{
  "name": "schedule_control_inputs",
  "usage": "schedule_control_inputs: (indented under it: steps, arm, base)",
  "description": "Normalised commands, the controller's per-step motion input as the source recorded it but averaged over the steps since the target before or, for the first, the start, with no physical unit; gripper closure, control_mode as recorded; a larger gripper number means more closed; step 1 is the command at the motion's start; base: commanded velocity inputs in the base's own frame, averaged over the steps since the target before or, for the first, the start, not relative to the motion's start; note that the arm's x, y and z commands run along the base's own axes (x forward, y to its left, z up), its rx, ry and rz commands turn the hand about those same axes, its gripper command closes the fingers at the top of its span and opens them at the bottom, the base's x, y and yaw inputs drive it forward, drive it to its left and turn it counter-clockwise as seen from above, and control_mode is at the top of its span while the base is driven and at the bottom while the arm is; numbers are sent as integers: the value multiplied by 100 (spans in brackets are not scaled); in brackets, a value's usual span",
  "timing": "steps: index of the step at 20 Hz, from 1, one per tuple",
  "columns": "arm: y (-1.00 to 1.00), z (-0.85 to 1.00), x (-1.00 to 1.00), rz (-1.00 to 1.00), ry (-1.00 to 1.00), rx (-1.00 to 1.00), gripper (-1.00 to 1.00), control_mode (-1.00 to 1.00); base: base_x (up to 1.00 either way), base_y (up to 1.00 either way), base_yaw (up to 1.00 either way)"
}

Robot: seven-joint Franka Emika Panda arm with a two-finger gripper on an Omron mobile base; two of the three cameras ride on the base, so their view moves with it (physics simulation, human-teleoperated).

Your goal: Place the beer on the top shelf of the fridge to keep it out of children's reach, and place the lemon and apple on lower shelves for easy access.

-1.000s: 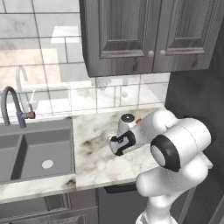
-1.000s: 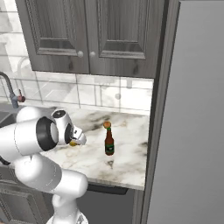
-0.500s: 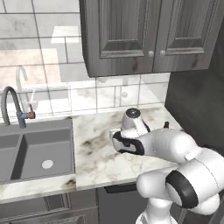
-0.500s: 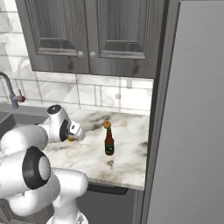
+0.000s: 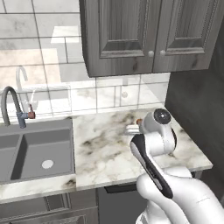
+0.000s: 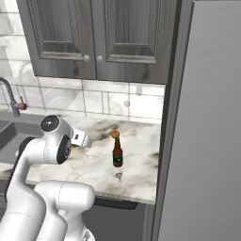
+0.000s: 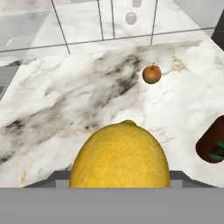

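Over the last second we have swung our arm [image 5: 151, 151] from over the marble counter [image 5: 103, 148] down to low at its front, the hand staying over the counter and carrying the lemon [image 7: 120, 155] along. It looms right at the hand camera, so the jaws, themselves hidden, are probably clamped on it. That means the first fruit is ready for the fridge [image 6: 207, 141], whose door is closed. On the counter we count one beer [image 6: 117, 151] near the fridge and one apple [image 7: 152, 74] behind the bottle.
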Motion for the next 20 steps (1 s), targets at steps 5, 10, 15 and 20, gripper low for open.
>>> schedule_control_inputs:
  steps: [5,10,15,20]
  arm:
    - [-20,100,-48,4,-10,0,100,-100]
    - [-19,100,-50,2,0,0,100,-100]
    - [-16,93,-62,0,3,-3,100,-100]
    - [-16,76,-80,0,4,-6,100,-100]
  base:
    - [0,0,0]
    - [0,0,0]
    - [0,0,0]
    - [0,0,0]
